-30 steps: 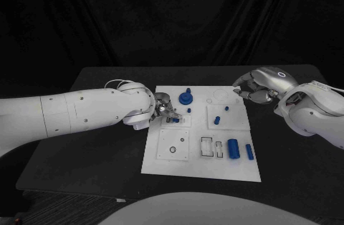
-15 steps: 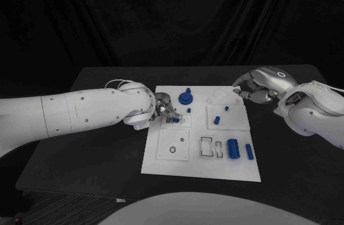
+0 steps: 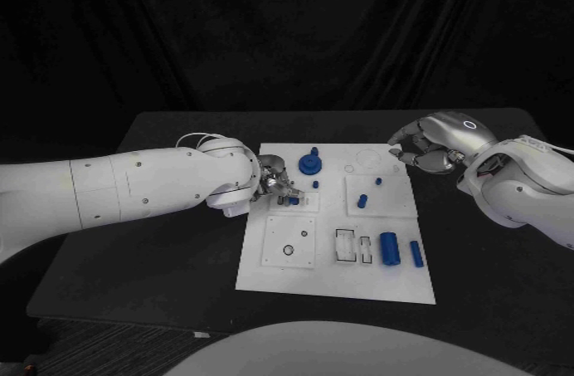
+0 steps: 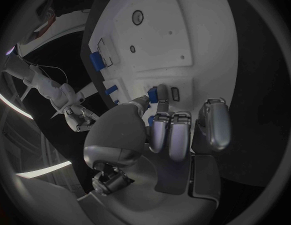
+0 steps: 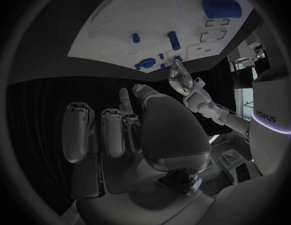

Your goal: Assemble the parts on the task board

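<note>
The white task board (image 3: 323, 272) lies in the middle of the black table. My left hand (image 3: 273, 185) hangs over the board's left side, and its thumb and a finger pinch a small blue part (image 4: 153, 94) above the board beside a small slot. The same part (image 3: 293, 200) shows at the fingertips from the head camera. My right hand (image 3: 425, 150) hovers just off the board's far right corner with its fingers curled in; I see nothing plainly in them. In the right wrist view that hand (image 5: 130, 130) is well above the board (image 5: 120, 30).
On the board are a blue round knob (image 3: 312, 160), four short blue pegs (image 3: 362, 200) (image 3: 378, 180), a thick blue cylinder (image 3: 389, 247) and a thinner one (image 3: 416, 253). Bare black table (image 3: 156, 260) lies to either side.
</note>
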